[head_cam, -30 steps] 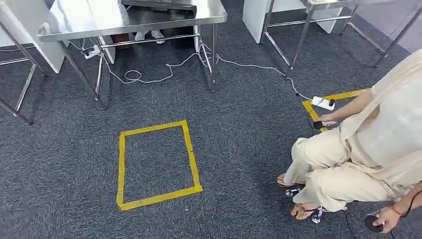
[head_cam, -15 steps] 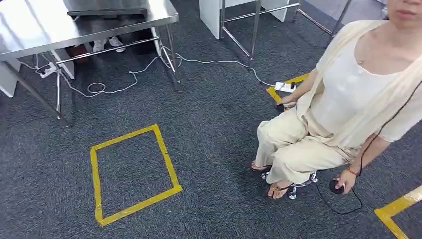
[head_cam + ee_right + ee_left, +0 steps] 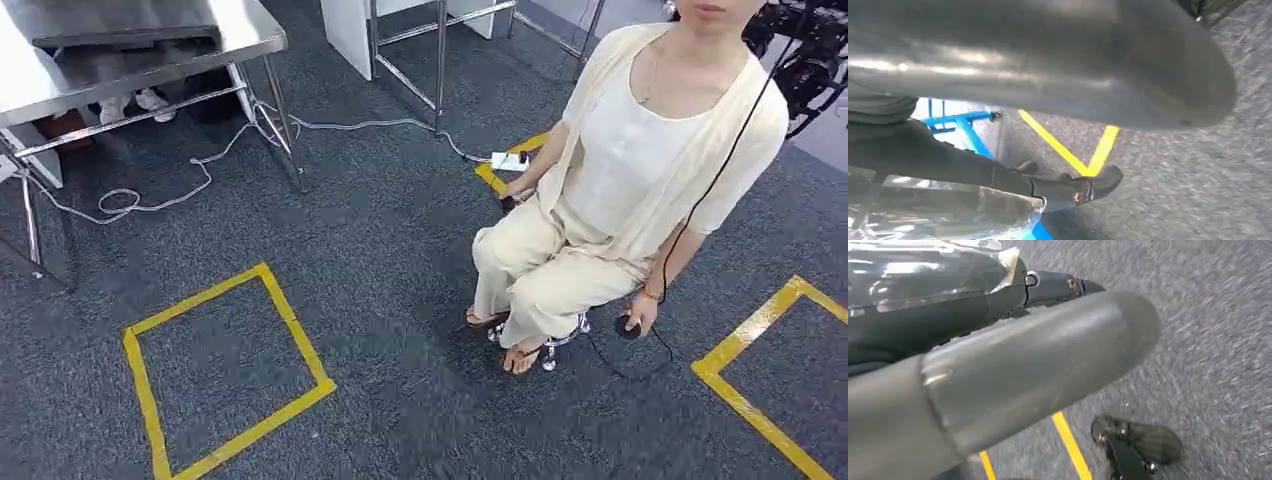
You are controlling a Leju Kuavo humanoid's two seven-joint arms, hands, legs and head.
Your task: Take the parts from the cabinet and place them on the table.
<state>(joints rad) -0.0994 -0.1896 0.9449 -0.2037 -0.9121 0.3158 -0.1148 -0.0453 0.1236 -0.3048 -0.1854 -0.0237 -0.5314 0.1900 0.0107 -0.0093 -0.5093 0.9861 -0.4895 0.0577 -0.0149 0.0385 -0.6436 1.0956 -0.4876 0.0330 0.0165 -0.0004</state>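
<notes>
The left hand hangs low over grey carpet, its thick grey thumb stretched straight out and a dark finger lying straight beside it; from what shows, I cannot tell whether it is open or closed, and nothing can be made out in it. Just past the thumb runs a strip of yellow floor tape.

The right hand hangs the same way, thumb long and straight, a dark finger extended alongside it; its state too I cannot tell. Beyond it a corner of yellow tape lies on the carpet, with a blue metal frame farther off.

From the head view, a person in pale clothes sits on a small stool well ahead of the hands, holding a dark round object on a cable in one lowered hand. A yellow taped square marks the carpet ahead of the left hand. A steel bench stands farther off on that side, white cables trailing on the floor beneath it. The parts and the cabinet cannot be made out anywhere.
</notes>
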